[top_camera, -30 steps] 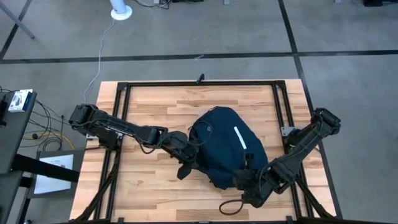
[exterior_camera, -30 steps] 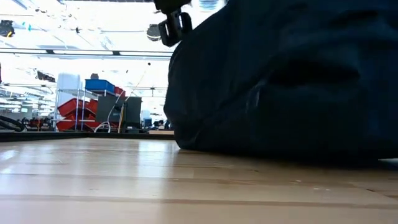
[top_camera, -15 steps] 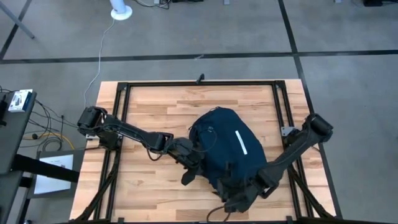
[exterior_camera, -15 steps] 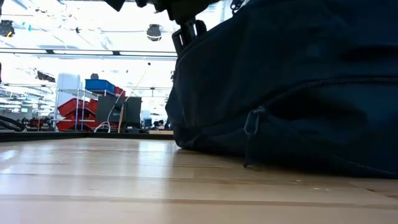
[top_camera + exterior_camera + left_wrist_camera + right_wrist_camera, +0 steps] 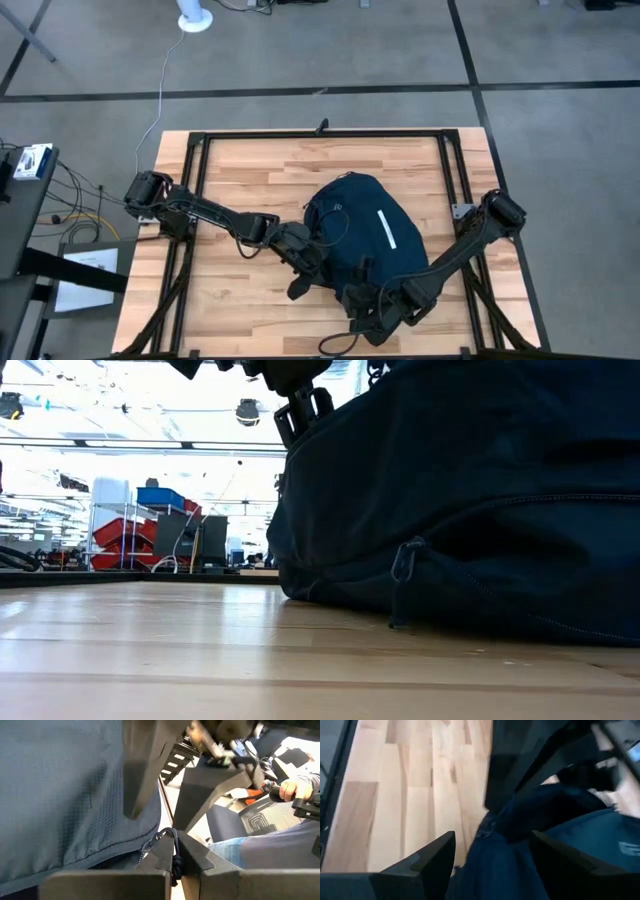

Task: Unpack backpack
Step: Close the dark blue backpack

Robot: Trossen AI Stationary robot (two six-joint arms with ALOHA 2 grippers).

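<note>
Backpack [image 5: 365, 235] on wooden table [image 5: 240, 170], black frame [image 5: 320, 133] around

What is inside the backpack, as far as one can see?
Nothing inside shows. The backpack lies on the wooden table; only its navy outside and white stripe are visible. Its fabric covers any contents.

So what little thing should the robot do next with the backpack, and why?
Probably close the open right end effector on the backpack edge near its fingers. The left end effector is shut on a cord at the bag, so the bag looks held for opening.
</note>
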